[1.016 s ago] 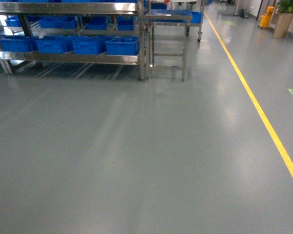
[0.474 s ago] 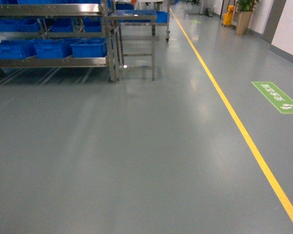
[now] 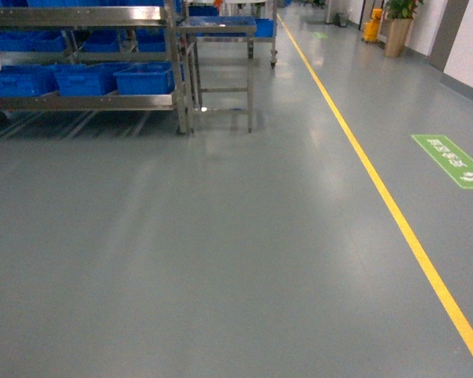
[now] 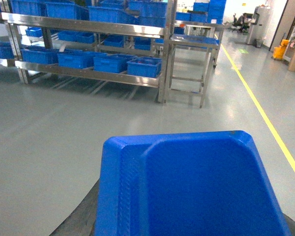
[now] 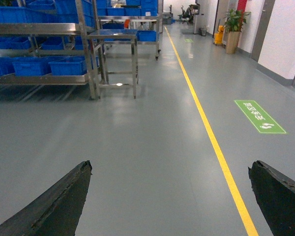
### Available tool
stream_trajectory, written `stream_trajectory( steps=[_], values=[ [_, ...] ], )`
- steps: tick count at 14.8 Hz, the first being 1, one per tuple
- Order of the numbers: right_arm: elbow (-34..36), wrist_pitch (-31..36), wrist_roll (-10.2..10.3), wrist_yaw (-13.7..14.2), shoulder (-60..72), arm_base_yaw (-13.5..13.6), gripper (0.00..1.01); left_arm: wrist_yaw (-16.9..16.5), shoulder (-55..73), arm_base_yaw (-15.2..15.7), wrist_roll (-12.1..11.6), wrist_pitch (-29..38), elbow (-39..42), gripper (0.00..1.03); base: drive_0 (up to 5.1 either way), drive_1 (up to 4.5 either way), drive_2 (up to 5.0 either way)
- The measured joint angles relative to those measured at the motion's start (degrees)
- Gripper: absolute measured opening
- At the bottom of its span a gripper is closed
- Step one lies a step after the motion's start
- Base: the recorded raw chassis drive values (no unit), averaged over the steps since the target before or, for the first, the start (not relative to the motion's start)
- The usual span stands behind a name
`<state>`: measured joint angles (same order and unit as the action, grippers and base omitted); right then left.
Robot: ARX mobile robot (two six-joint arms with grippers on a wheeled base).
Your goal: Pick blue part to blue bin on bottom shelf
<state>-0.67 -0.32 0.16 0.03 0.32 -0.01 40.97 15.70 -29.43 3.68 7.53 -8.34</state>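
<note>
The blue part [image 4: 196, 187] fills the lower half of the left wrist view, a smooth blue piece with bevelled corners. My left gripper [image 4: 187, 221] is shut on it, and one dark finger [image 4: 81, 219] shows at its left side. Far ahead stands the steel rack, whose bottom shelf [image 3: 79, 122] holds a row of blue bins. I cannot tell which is the task's blue bin. My right gripper [image 5: 169, 196] hangs open over bare floor. Neither gripper shows in the head view.
A small steel table [image 3: 221, 71] stands right of the rack. A yellow floor line [image 3: 378, 197] runs down the aisle, with a green floor sign [image 3: 451, 160] beyond it. A potted plant [image 3: 398, 27] and a yellow bucket [image 3: 370, 27] stand far back.
The head view has swung right: the rack and table slid left in the picture and the green sign came into view. Over the last half second it barely shifted.
</note>
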Motion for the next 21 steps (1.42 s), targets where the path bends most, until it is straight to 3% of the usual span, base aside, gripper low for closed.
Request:
stream_trajectory(
  steps=[21],
  values=[
    [0.0, 0.07, 0.0, 0.0, 0.0, 0.0, 0.98, 0.0, 0.04, 0.0, 0.04, 0.09, 0.02, 0.44, 0.0, 4.17, -4.2]
  ],
)
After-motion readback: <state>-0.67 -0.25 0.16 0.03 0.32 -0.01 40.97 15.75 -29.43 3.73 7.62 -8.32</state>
